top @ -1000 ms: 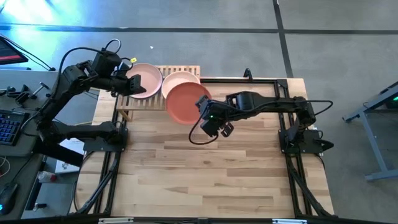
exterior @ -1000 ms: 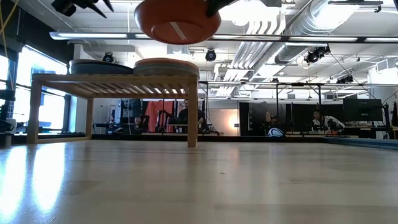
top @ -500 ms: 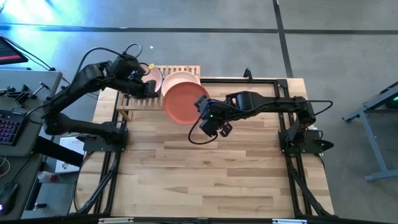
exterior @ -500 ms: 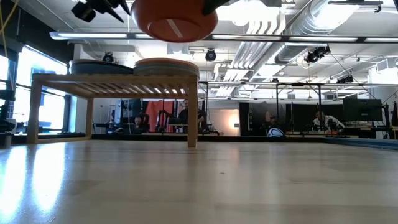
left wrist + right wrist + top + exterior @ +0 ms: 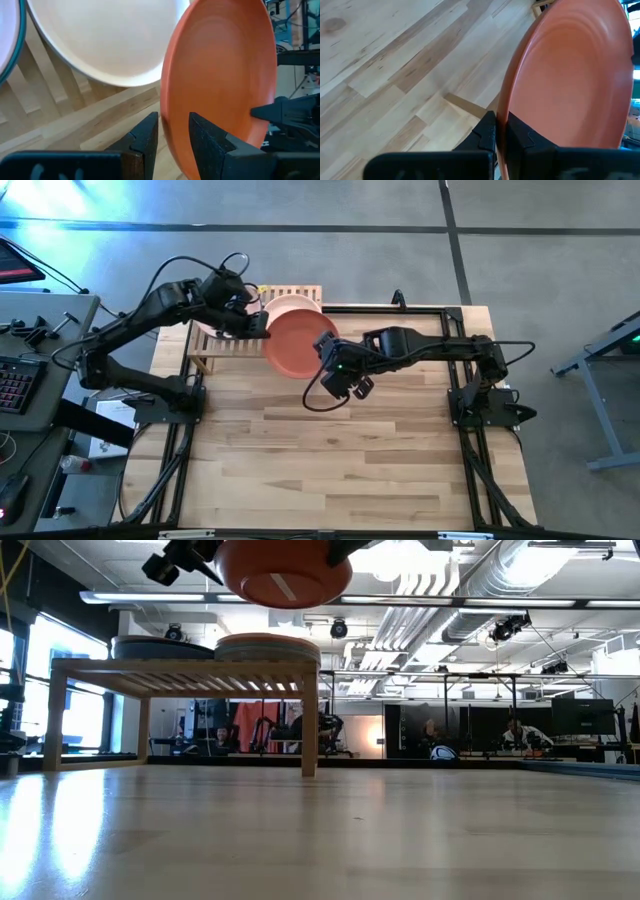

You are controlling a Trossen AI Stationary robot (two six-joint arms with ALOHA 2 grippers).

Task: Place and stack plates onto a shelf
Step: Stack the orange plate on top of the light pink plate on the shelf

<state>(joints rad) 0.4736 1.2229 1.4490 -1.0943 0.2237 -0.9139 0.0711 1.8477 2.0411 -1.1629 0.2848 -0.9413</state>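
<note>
The terracotta red plate (image 5: pixel 295 345) hangs in the air above the shelf's near right corner, seen from below in the low view (image 5: pixel 285 570). My right gripper (image 5: pixel 326 352) is shut on its right rim. My left gripper (image 5: pixel 256 324) is open at the plate's left rim; its two fingers stand on either side of that rim (image 5: pixel 172 135), with a gap showing. On the light-wood shelf (image 5: pixel 185 665) sit two stacks: one topped by a beige plate (image 5: pixel 292 307), the other by a pink plate over a teal one (image 5: pixel 7 40). My right gripper pinches the terracotta plate's rim (image 5: pixel 501 117) on its right side between the two fingers (image 5: pixel 487 131), one on the inner face and one on the underside. It comes from the table's right, pointing steeply down. The plate is lifted clear and roughly level above the shelf.
The shelf stands at the table's far left, its legs (image 5: pixel 309 725) on the plank tabletop (image 5: pixel 340 460). Bare tabletop lies near and right of it. Black frame rails (image 5: pixel 470 480) run along the table's sides. People and desks show in the room beyond.
My left gripper has swung from above the pink plate toward the table's right, up to the terracotta plate's left rim, which now lies between its fingers. The right gripper and the plate have held still.
</note>
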